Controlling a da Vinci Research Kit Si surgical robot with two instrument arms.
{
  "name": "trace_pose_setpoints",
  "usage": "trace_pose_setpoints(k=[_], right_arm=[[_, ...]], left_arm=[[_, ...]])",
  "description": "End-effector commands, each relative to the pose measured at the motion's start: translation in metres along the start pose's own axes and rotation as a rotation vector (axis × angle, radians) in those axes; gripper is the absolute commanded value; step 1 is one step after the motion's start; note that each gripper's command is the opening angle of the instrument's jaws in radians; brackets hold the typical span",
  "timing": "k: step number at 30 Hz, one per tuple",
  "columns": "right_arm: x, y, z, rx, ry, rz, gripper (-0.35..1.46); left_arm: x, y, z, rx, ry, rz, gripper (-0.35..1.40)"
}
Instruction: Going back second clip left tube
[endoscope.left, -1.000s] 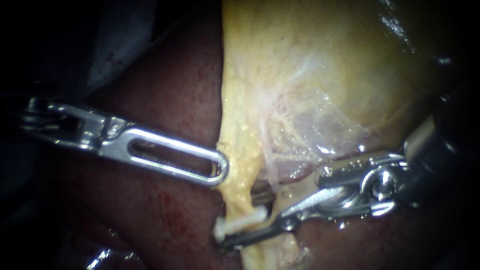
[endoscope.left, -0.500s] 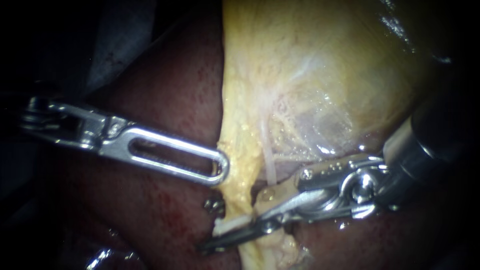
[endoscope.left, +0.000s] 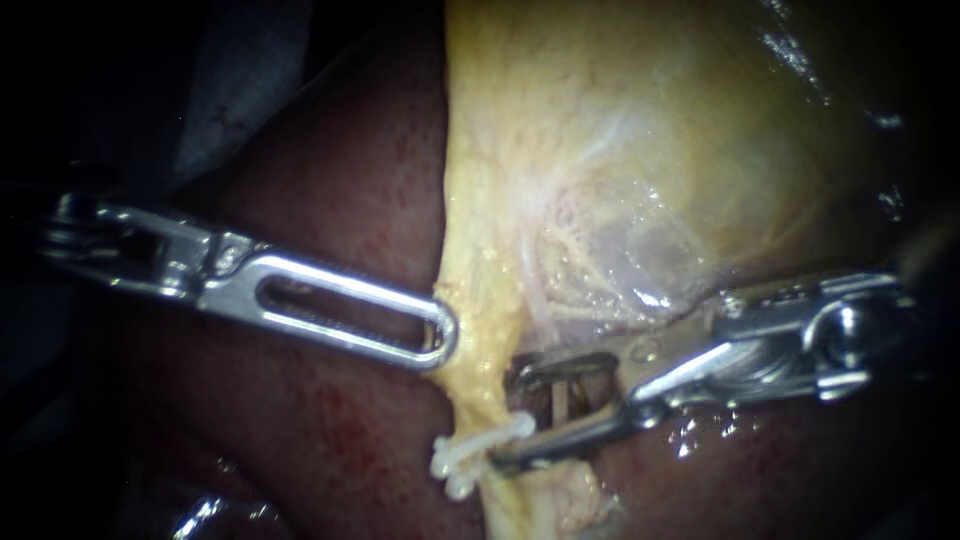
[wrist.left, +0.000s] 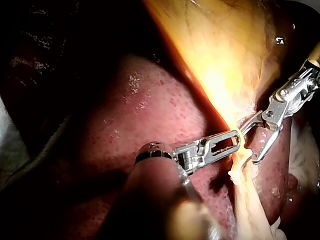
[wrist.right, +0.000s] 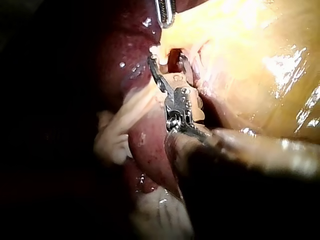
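Left instrument (endoscope.left: 438, 338): claw pressed together, apparently pinching the gallbladder (endoscope.left: 650, 150) edge at its tip, so the tissue is stretched and exposed. Right instrument (endoscope.left: 505, 418): claw spread, tube (endoscope.left: 560, 402) between its halves, ungripped, so it can back out freely.

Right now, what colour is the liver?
The liver is dark red, finely speckled; clearest in the left wrist view.

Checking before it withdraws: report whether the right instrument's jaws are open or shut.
Open. The endoscope view shows a clear gap between the jaws of the right instrument, and they clamp nothing.
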Motion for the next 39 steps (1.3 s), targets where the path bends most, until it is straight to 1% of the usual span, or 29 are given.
trace_pose_setpoints(k=[1, 5, 10, 16, 19, 23, 28, 32, 37, 39], right_arm=[[0.0001, 0.0, -0.0008, -0.001, 0.007, -0.006, 0.5], [0.0008, 0.0002, -0.0042, -0.022, 0.025, -0.01, 0.5], [0.0016, 0.0008, -0.0083, -0.047, 0.045, -0.025, 0.5], [0.0019, 0.0012, -0.0114, -0.073, 0.059, -0.03, 0.5], [0.0017, 0.0012, -0.0121, -0.079, 0.062, -0.024, 0.5], [0.0016, 0.0012, -0.0123, -0.079, 0.062, -0.024, 0.5], [0.0015, 0.001, -0.0123, -0.077, 0.064, -0.024, 0.5], [0.0015, 0.0009, -0.0124, -0.077, 0.064, -0.024, 0.5], [0.0014, 0.0008, -0.0125, -0.076, 0.064, -0.025, 0.5], [0.0013, 0.0007, -0.0125, -0.076, 0.064, -0.025, 0.5]], left_arm=[[0.0, 0.0, 0.0, 0.0, 0.0, 0.0, -0.35], [0.0, 0.0002, 0.0, 0.0, 0.0, 0.001, -0.35], [0.0, 0.0004, 0.0, -0.001, 0.0, 0.001, -0.35], [0.0, 0.0005, 0.0, -0.001, 0.0, 0.002, -0.35], [0.0, 0.0006, 0.0001, -0.001, 0.0, 0.002, -0.35], [-0.0001, 0.0007, 0.0004, -0.003, -0.002, 0.002, -0.35], [-0.0008, 0.0012, 0.0008, -0.005, -0.004, 0.001, -0.35], [-0.0012, 0.0018, 0.0017, -0.01, -0.008, 0.002, -0.35], [-0.0012, 0.0026, 0.0036, -0.022, -0.019, 0.005, -0.35], [-0.0013, 0.0029, 0.0043, -0.023, -0.017, 0.006, -0.35]])
